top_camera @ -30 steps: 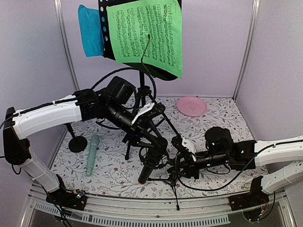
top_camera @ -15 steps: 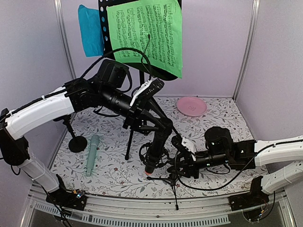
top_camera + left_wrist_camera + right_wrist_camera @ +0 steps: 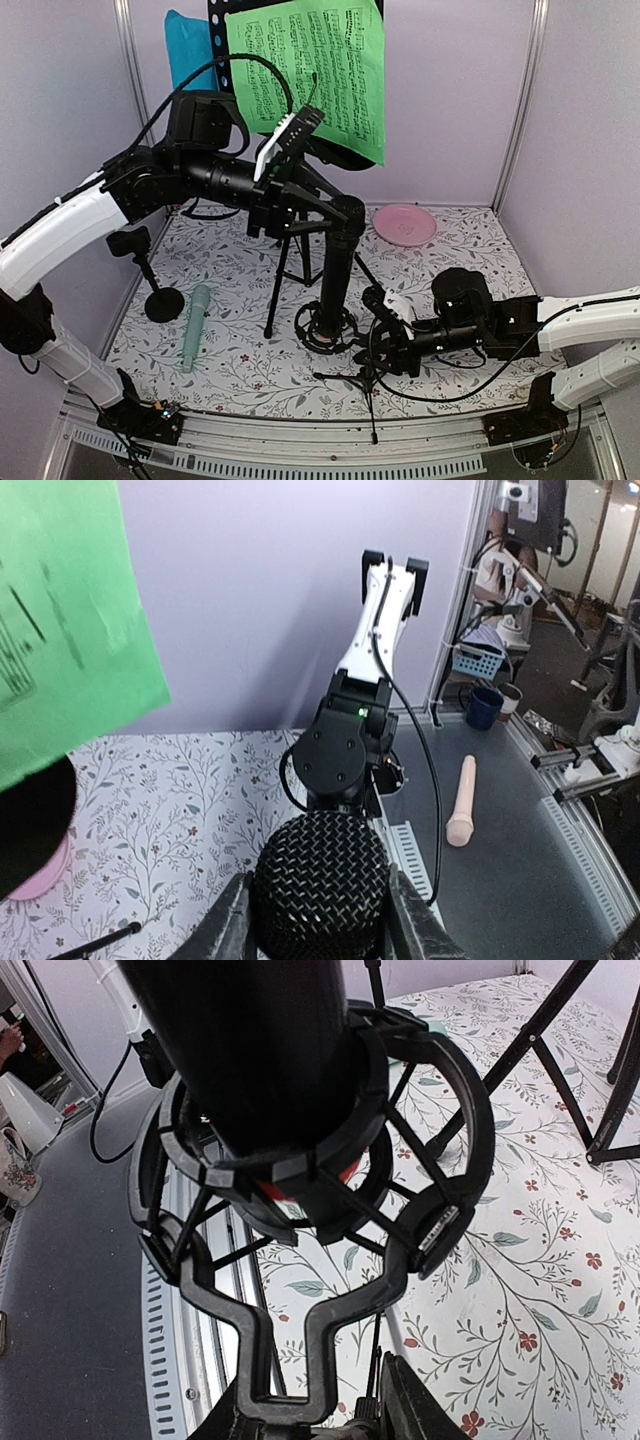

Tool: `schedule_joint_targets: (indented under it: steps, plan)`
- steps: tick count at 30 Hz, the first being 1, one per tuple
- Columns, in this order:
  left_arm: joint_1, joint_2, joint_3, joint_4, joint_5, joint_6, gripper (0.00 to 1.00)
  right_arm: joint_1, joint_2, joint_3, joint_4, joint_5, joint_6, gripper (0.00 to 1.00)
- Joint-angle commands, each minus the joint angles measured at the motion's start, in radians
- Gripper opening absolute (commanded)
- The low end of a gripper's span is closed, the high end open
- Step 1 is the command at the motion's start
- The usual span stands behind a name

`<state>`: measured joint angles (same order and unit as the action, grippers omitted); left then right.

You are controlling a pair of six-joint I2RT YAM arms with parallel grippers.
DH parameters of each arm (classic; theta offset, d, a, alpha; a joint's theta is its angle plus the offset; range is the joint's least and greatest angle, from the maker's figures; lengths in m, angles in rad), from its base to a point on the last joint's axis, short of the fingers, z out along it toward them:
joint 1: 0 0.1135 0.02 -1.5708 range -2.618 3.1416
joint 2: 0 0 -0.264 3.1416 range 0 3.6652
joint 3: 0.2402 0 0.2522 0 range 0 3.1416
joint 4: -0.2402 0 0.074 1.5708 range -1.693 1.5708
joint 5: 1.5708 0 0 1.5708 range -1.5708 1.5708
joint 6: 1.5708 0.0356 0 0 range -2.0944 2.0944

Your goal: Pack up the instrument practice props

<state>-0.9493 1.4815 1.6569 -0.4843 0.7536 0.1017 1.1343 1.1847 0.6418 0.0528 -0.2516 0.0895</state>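
- Top external view: over the last second I am swinging the black microphone (image 3: 337, 270) up from a low slant to upright, near the middle of the counter's near edge.
- Left fingers (image 3: 228, 932) are clamping its mesh head from both sides, closed snugly around it.
- Right fingers (image 3: 402, 1410) are pinching the stem of the shock-mount support (image 3: 285, 1360), set narrow. Its ring is still circling the microphone's lower end.
- I am judging the two as separating but not yet apart, so more straight lift is looking necessary before either gets packed.
- Mint-green microphone (image 3: 194, 325) is lying by the left edge. Sheet-music rack (image 3: 219, 40), carrying the green sheet (image 3: 310, 70), is standing around the middle of the counter, and both are waiting untouched.
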Motion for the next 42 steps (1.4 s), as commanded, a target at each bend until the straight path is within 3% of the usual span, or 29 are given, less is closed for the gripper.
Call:
schedule_joint_targets:
  steps: [1,10,14,18,20,23,27,37,42]
  plan:
    - [-0.016,-0.08,0.078,0.13,-0.04,-0.062,0.26,0.005,-0.012,0.002,-0.026,0.028,-0.011,0.0]
    - [-0.013,-0.286,0.042,0.068,-0.314,-0.075,0.25,0.007,-0.04,-0.011,-0.04,0.054,-0.001,0.04]
    - [-0.008,-0.393,-0.044,-0.012,-0.474,-0.07,0.23,0.007,-0.042,-0.013,-0.058,0.085,0.04,0.31]
    - [-0.002,-0.494,-0.173,-0.064,-0.596,-0.108,0.21,0.006,-0.045,-0.012,-0.074,0.099,0.054,0.41]
    - [0.001,-0.536,-0.239,-0.077,-0.644,-0.145,0.2,0.007,-0.049,-0.009,-0.083,0.099,0.056,0.4]
    - [0.01,-0.575,-0.318,-0.1,-0.692,-0.204,0.2,0.006,-0.063,-0.013,-0.088,0.113,0.059,0.23]
    - [0.037,-0.581,-0.391,-0.137,-0.721,-0.28,0.21,0.006,-0.08,-0.019,-0.09,0.226,0.054,0.11]
    - [0.257,-0.518,-0.53,-0.157,-0.54,-0.396,0.2,0.007,-0.093,-0.029,-0.111,0.45,0.036,0.09]
    - [0.355,-0.435,-0.55,-0.22,-0.437,-0.402,0.2,0.006,-0.101,-0.04,-0.132,0.513,0.061,0.16]
